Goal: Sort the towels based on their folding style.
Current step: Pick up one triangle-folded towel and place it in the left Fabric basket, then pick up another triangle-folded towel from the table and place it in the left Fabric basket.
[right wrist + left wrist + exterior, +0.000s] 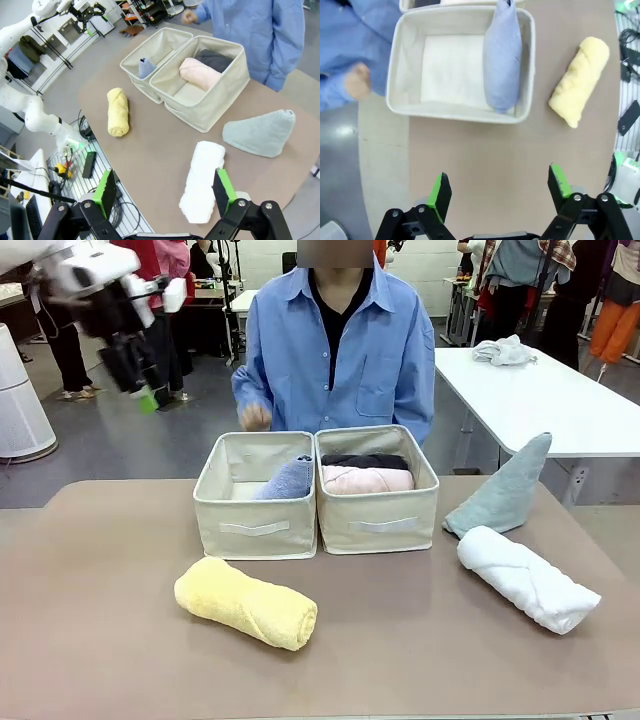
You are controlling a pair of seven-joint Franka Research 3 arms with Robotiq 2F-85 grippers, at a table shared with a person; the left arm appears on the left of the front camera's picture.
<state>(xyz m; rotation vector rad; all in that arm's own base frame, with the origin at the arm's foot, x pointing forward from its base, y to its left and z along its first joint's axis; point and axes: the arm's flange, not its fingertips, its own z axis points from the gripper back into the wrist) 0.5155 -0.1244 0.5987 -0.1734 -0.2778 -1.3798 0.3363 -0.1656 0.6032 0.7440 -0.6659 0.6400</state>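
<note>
The brown worktop carries two beige fabric bins set side by side at its middle, so each can take one fold.

The right bin holds rolls: a pink terry roll with a charcoal roll behind it. The left bin holds a lavender-blue terry cone leaning on its right wall.

Three towels lie unsorted. A white terry roll is at the near right, and a grey-green pointed cone stands just behind it. A yellow terry roll is in front of the left bin.

The person's hand hovers behind the left bin.

The left arm hangs high at the far left, its jaws wide and empty. The right arm's jaws, also wide and empty, hover over the near right edge by the white roll, probably the next pick.
</note>
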